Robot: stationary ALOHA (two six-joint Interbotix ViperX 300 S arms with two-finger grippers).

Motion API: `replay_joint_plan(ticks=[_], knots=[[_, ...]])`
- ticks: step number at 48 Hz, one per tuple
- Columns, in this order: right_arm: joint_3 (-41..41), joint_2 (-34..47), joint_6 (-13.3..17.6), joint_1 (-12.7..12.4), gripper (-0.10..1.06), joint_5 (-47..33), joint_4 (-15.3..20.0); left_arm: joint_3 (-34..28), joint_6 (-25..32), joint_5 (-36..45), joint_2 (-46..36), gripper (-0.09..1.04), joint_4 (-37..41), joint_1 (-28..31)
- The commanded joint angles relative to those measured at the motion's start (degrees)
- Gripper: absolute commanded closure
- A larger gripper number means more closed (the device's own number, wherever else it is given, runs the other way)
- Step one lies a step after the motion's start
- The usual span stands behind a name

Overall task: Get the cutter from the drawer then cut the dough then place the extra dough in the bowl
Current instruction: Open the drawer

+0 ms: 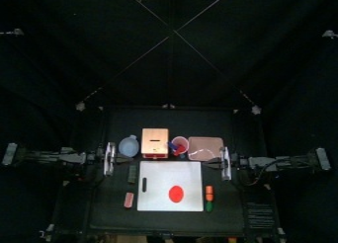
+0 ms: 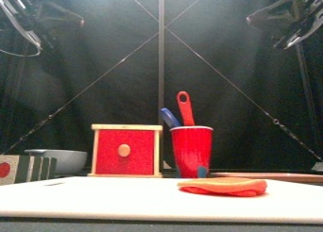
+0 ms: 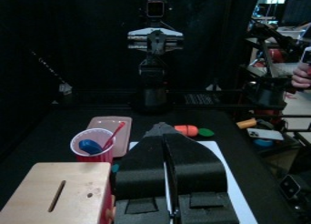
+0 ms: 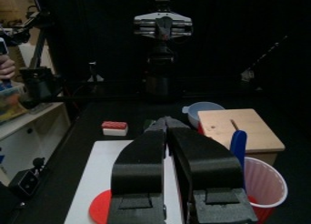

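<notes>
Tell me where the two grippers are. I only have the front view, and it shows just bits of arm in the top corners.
Observer: From above, both are off the board. The left gripper is near its back left corner and the right gripper is near its back right corner.
Operator: Are they holding anything?
Observer: No. Each wrist view shows its jaws shut together with nothing between them.
Operator: How far back on the board does the dough sit?
Observer: The dough lies in the front half, about midway across. A small toy, orange and green, lies on the table just past the board's right edge.
</notes>
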Motion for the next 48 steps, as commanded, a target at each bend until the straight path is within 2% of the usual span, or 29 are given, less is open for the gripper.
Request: replay_joint_plan(ticks=[1, 6, 14, 22, 27, 33, 36, 40, 48], knots=[[-1.1, 1.3, 0.4, -1.3, 0.98, -0.9, 0.3, -0.7, -0.4, -4.8, 3.1, 1.03, -2.7, -0.5], [-4.6, 3.7, 0.9, -4.7, 0.94, -0.9, 1.1, -0.6, -0.4, -8.3, 5.5, 0.96, -6.6, -0.9], [-14.5, 13.7, 1.1, -10.5, 0.93, 1.2, 3.4, -1.1, -0.4, -9.9, 12.4, 0.79, -16.1, -5.0], [-25.9, 24.3, 1.0, -13.7, 0.93, 8.6, 4.0, -2.3, -0.5, -10.3, 17.5, 0.46, -26.1, -8.0], [-34.7, 31.5, 0.4, -15.3, 0.93, 16.4, 3.0, -2.6, -0.5, -10.4, 20.0, 0.21, -35.4, -8.7], [-43.1, 39.3, 0.6, -16.5, 0.93, 24.0, 2.7, -2.8, -1.9, -10.4, 22.0, -0.03, -46.3, -9.1], [-46.6, 43.1, 0.6, -17.1, 0.93, 27.2, 2.9, -2.9, -3.9, -10.4, 22.9, -0.08, -52.4, -9.1], [-51.6, 48.2, 0.6, -18.0, 0.93, 32.0, 2.9, -2.9, -6.0, -10.4, 25.3, -0.08, -59.6, -9.1], [-60.6, 57.2, -0.3, -21.2, 0.93, 41.0, 2.6, -4.7, -8.0, -11.2, 31.1, -0.08, -67.1, -9.1]])
